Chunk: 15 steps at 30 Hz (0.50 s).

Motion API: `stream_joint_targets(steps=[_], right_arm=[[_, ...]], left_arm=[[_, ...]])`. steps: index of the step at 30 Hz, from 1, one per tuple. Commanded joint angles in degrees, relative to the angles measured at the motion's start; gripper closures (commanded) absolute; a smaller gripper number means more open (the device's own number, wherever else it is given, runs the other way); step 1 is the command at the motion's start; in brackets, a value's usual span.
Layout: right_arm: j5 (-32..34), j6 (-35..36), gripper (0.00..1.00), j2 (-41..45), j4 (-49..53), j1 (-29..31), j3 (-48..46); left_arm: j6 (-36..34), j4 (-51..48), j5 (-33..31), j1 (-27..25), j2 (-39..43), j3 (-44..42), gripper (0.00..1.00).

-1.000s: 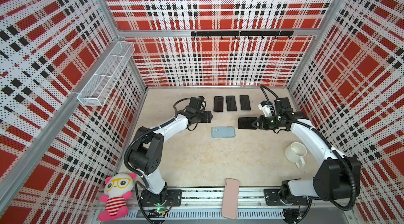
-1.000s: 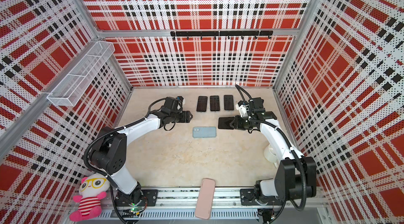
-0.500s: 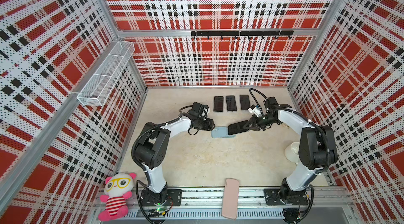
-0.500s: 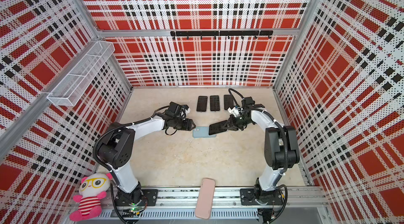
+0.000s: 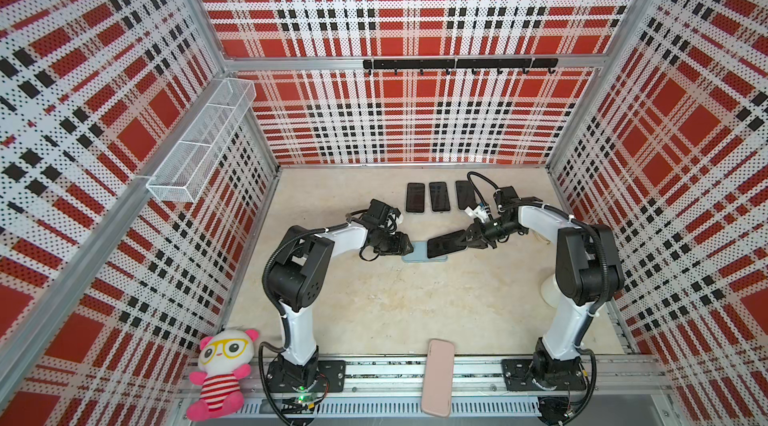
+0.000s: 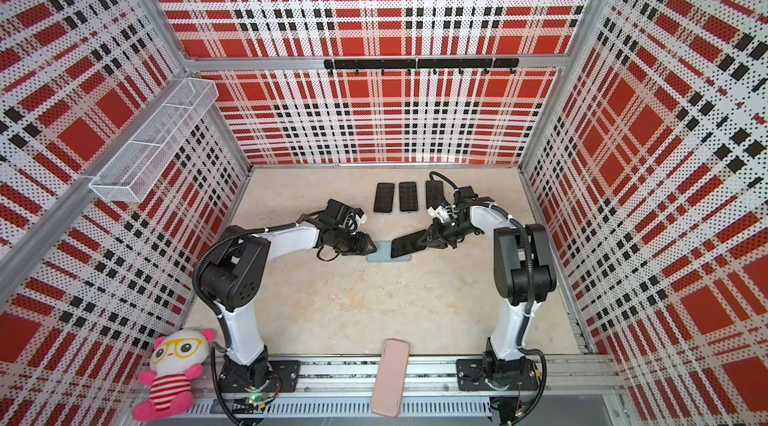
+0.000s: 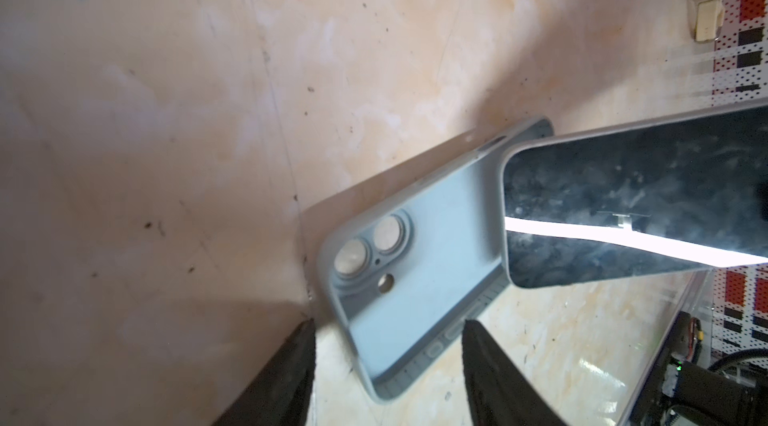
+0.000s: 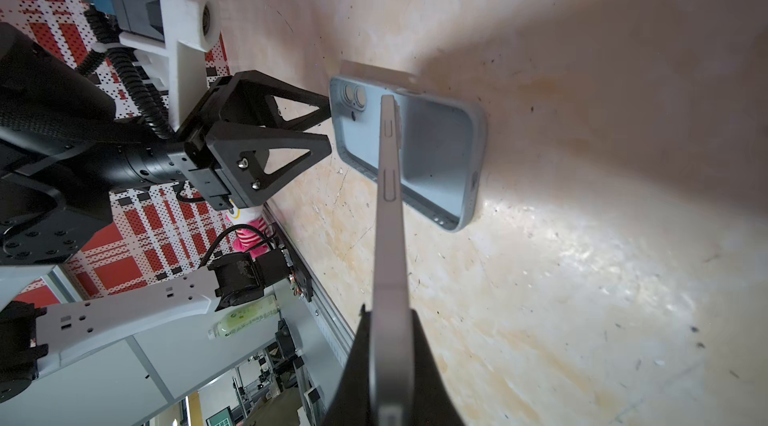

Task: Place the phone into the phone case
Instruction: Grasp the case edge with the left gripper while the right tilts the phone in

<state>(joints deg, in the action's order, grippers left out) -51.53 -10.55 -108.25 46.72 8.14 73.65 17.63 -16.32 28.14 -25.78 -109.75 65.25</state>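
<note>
A light blue phone case lies open side up in the middle of the table. My left gripper is open at table level, and its fingers straddle the camera-hole end of the case. My right gripper is shut on one end of the black-screened phone. The phone is tilted, with its free end low over the far half of the case.
Three more black phones lie in a row at the back. A pink case rests on the front rail. A white mug stands partly hidden behind the right arm. A plush toy sits at the front left.
My right gripper has carried the phone leftward and tilted it over the case. My left gripper has moved right to the case's end, and its jaws have narrowed.
</note>
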Motion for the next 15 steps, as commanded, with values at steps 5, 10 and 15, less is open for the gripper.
stream_joint_targets(steps=[5, 10, 15], right_arm=[[-3.6, 1.9, 1.0, -3.8, -0.7, 2.3, 3.1], [-4.3, 0.8, 1.0, -5.7, -2.7, 3.5, 3.3], [-5.8, -3.4, 1.0, -5.4, -9.6, 4.0, 0.2]], left_arm=[[0.8, 2.0, 3.7, 0.6, -1.9, -0.6, 0.43], [1.7, 2.6, 4.8, 0.6, -2.7, -0.7, 0.41], [2.9, 2.9, 5.8, 0.6, -3.3, -1.2, 0.42]])
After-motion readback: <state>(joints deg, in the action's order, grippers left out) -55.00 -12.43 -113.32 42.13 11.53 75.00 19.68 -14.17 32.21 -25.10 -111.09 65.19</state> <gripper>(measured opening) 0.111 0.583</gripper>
